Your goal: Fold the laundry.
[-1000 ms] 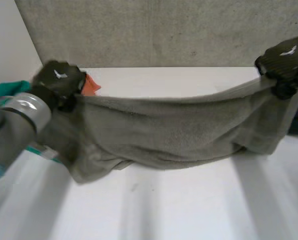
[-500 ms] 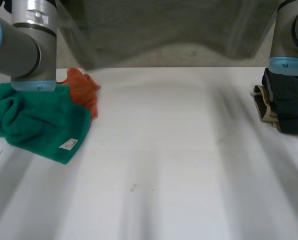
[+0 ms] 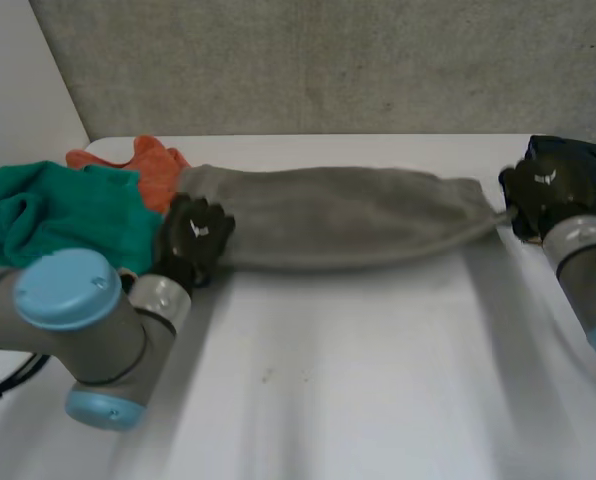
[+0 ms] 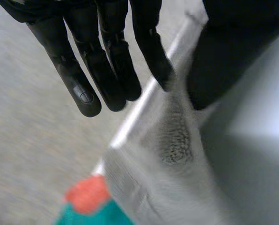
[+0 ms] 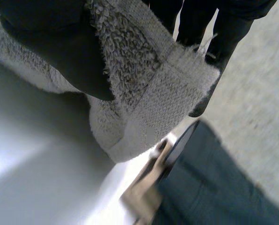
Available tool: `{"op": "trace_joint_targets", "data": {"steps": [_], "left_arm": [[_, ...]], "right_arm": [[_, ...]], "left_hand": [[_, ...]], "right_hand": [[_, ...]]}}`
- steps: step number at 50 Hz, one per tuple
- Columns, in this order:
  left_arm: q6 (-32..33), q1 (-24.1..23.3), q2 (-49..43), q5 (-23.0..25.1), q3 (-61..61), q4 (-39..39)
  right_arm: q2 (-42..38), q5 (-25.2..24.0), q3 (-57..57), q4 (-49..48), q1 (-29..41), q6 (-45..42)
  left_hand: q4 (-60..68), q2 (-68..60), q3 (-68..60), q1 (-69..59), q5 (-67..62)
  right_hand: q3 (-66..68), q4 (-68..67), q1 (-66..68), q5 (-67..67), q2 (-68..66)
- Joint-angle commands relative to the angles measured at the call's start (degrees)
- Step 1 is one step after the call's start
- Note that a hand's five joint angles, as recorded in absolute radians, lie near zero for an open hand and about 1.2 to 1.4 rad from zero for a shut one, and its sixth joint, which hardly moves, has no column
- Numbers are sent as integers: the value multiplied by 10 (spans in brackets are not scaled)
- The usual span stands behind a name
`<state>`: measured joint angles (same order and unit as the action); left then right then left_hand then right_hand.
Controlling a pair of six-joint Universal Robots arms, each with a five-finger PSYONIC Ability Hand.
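2 ends of the grey terry towel [image 3: 328, 215] are pinched: left end by the left hand [image 3: 193, 238], right end by the right hand [image 3: 538, 192] | towel is laid along the far side of the white table [image 3: 358, 380] | tension should be kept even and edges squared before release | 0.5 s earlier it was held raised above the table.

On the white counter [image 3: 358, 380] I see a crumpled green cloth [image 3: 68, 215] at the far left, with an orange cloth [image 3: 153, 165] touching it on the wall side. At the far right lies a dark blue garment [image 3: 593, 160]; the right wrist view shows a tan piece [image 5: 142, 199] at its edge. Behind the counter I see a rough grey wall [image 3: 328, 65], and a white wall [image 3: 18, 90] stands at the left.
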<state>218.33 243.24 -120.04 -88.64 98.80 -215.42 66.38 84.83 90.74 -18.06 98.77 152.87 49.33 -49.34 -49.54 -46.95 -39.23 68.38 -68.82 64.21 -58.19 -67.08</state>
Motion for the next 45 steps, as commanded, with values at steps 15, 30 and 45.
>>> {"op": "trace_joint_targets", "data": {"steps": [15,30,45], "left_arm": [[-154,126,129,93,59,187],[-144,175,51,167,62,157],[-132,170,-20,167,11,132]], "right_arm": [[0,-5,31,2,-15,1],[0,-6,37,2,-15,1],[-1,-7,45,1,-16,0]], "left_hand": [[-267,267,269,243,266],[-199,200,202,176,198],[-51,52,54,28,50]], "right_hand": [[116,-112,158,-118,-129],[116,-112,158,-118,-129],[116,-112,158,-118,-129]]}}
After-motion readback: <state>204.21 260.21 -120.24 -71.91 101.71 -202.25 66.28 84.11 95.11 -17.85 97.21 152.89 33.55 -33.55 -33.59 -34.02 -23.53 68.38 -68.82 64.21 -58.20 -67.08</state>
